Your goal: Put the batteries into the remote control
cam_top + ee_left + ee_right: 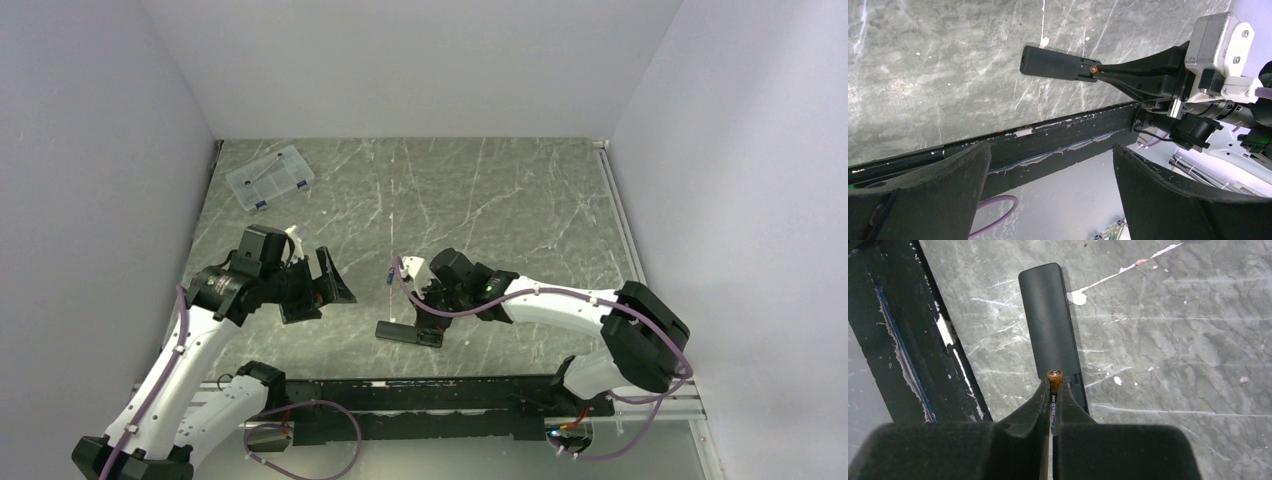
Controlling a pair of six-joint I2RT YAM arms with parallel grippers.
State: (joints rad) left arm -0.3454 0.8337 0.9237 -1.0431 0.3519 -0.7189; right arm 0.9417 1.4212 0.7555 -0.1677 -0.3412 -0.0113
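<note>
Remote control (1048, 320) beside rail (903, 340), right end effector (1052, 390) pinching battery (1055, 376), left end effector (1050, 155) wide

1. The battery (1055, 376), pinched between the right gripper's (1051, 390) fingertips, carries one line of small white print along its dark side.
2. The print begins "ME"; its other letters are small but partly readable.

Holds the left gripper (1050, 147) off the surface at 9 o'clock, jaws spread wide. Reaches the right gripper (1054, 390) in from 4 o'clock, jaws pinched on a battery (1055, 375).
</note>
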